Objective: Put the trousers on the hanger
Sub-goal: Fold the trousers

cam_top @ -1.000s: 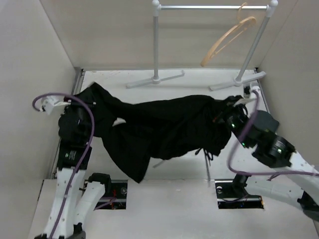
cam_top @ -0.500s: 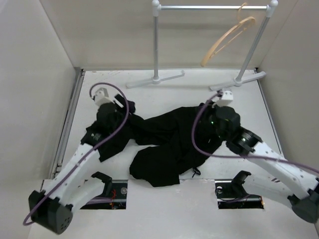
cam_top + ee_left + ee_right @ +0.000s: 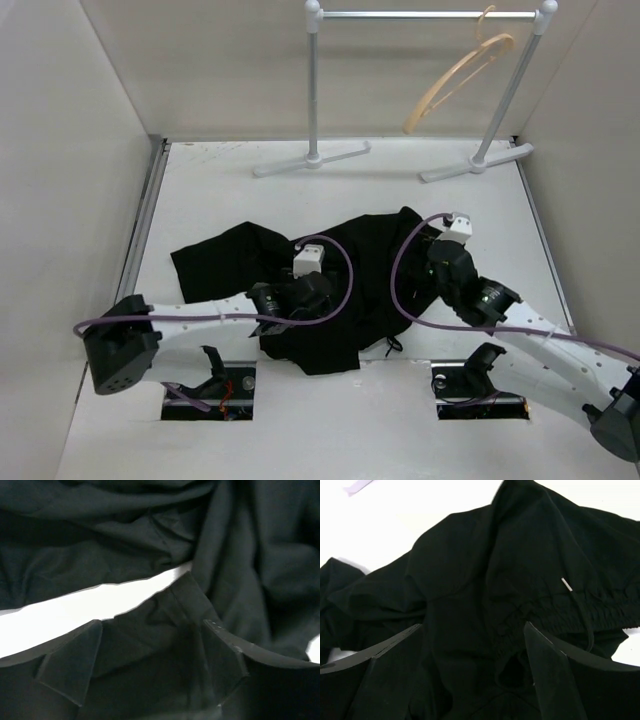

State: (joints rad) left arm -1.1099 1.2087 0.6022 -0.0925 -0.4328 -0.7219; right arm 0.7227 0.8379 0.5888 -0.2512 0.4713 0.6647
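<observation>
Cloth fills nearly all of my left wrist view; my left gripper (image 3: pixel 152 625) stands with its two fingers wide apart, and they hold nothing; black folds of the trousers (image 3: pixel 125 555) lie under and between them, with a strip of the white table (image 3: pixel 60 615) showing through a gap. From above, my left arm reaches low across the near side, and the left gripper (image 3: pixel 322 298) sits over the middle of the heap; the trousers (image 3: pixel 225 262) lie crumpled flat on the table (image 3: pixel 200 180), spread from left of centre to right of centre, touching neither arm's fingers firmly as far as I can see. My right gripper (image 3: pixel 432 250) is at the right end of the heap; in its wrist view the right gripper (image 3: pixel 472 626) is also spread wide with nothing clamped; the gathered waistband (image 3: pixel 585 610) and a white-tipped drawstring (image 3: pixel 566 583) lie just beyond it. The hanger (image 3: pixel 455 80) hangs on the rail (image 3: pixel 420 15) at the far right, well apart from the trousers.
</observation>
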